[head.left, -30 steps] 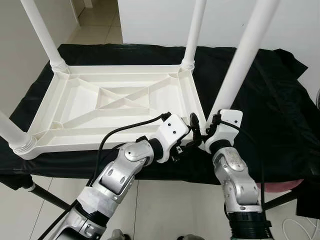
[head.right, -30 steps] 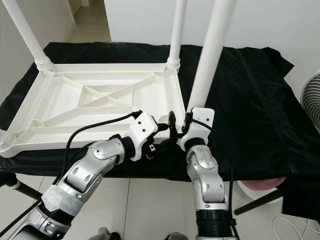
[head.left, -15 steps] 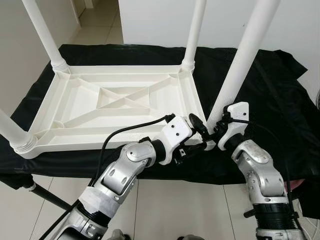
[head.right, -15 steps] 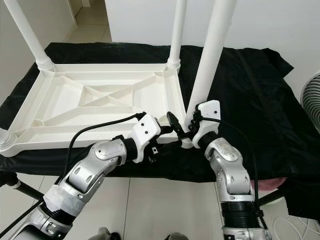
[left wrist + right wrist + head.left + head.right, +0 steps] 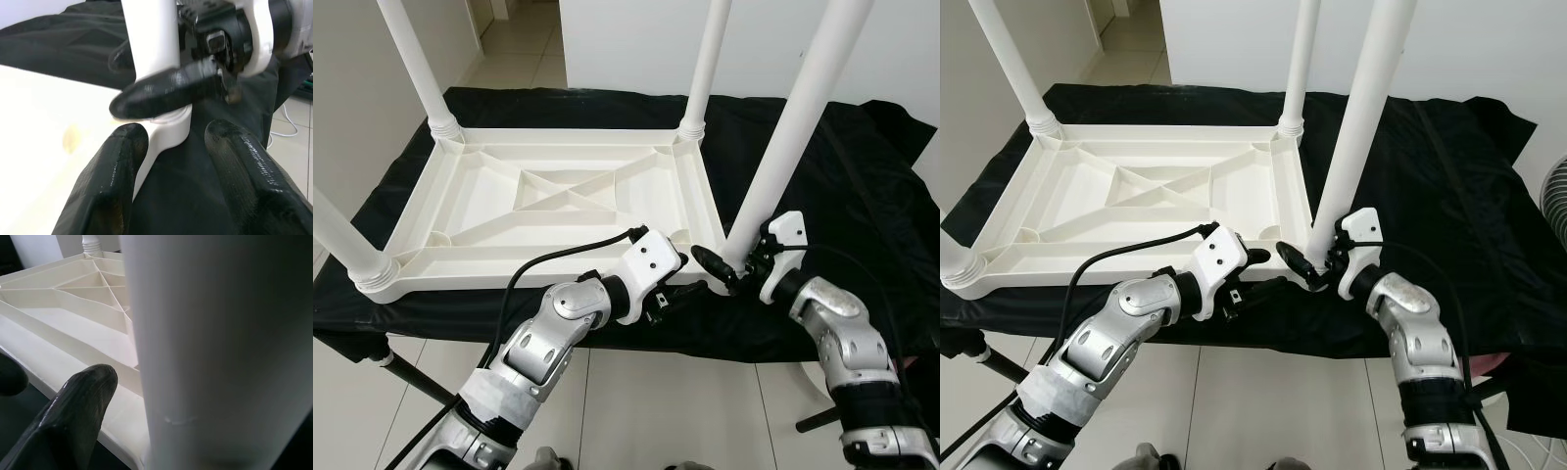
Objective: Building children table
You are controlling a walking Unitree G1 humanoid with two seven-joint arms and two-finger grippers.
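White plastic children table (image 5: 548,201) lies upside down on a black cloth (image 5: 862,186) over the tabletop, legs pointing up; we log it centre-left in the left eye view. At 4 o'clock of its frame stands the near right leg (image 5: 793,127), seated at the corner. Our right claw (image 5: 732,269) is open around that leg at its base, one finger (image 5: 713,262) crossing in front. Our left claw (image 5: 690,282) sits just beside it, at 9 o'clock of the leg base.

Left wrist view: left claw fingers (image 5: 112,181) are parted, straddling the corner socket (image 5: 168,132) without clear contact.

Right wrist view: the leg (image 5: 220,347) lies against one right finger (image 5: 73,416); the ribbed underside (image 5: 73,298) lies beyond.
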